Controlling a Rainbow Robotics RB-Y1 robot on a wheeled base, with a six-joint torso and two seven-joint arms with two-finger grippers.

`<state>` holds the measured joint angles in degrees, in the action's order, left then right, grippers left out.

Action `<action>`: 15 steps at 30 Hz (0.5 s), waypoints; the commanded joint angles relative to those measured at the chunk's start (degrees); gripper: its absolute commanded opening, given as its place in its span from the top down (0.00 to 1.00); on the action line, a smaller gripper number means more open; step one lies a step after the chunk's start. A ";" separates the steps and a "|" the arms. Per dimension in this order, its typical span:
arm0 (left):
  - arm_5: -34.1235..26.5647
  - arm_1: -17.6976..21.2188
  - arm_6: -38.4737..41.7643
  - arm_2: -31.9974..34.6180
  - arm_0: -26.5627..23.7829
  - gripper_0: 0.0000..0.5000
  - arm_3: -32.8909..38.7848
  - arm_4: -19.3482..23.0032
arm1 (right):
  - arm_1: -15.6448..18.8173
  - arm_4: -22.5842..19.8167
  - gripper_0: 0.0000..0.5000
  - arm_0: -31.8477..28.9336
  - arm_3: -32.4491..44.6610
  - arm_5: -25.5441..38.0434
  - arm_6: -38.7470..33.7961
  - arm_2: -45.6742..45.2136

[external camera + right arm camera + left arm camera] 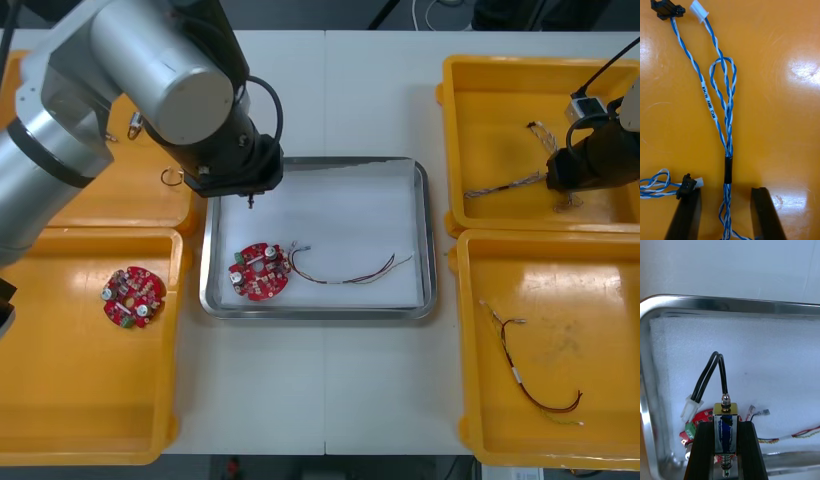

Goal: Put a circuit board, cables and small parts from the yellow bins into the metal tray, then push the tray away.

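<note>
Left wrist view has something pinched between black fingers; what is it, and why hold it there?

My left end effector (725, 429) is clamped on a small metal part (725, 416) with a blue body and a looped black cable (711, 375) ending in a white plug; I hold it upright above the white lining of the metal tray (715, 304), I judge so that it lands on bare foam; the circuit board (702, 419) lies just beside my fingers on the plug's side, and the red and yellow cable (805, 433) lies on the other side.

And the other arm?

My right end effector (726, 212) hangs low over the far right bin (480, 110); its fingers (763, 213) stand apart astride a twisted blue and white cable (728, 150), whose black sleeve is just beyond my fingertips; the strands are bundled tight there, so one squeeze should catch them all; a second blue and white cable (655, 185) has its plug touching or nearly touching one finger and might snag.

What do the other bins hold?

On the near side of my right end effector, the near right bin (600, 300) holds another red and yellow cable (530, 375); near my left end effector, the near left bin (60, 400) holds a spare circuit board (132, 296), and the far left bin (130, 205) holds loose metal parts (172, 178); the tray is not yet pushed away.
</note>
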<state>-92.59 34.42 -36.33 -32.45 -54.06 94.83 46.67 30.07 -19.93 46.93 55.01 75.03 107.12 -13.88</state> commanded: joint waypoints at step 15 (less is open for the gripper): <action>9.18 -3.92 -4.19 -8.07 -3.33 1.00 -13.00 -5.71 | 3.77 0.51 1.00 -0.17 7.66 11.37 -3.15 -3.17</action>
<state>-84.35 32.13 -36.42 -39.94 -54.50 82.34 41.86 30.87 -19.85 46.89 57.29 83.47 105.00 -15.16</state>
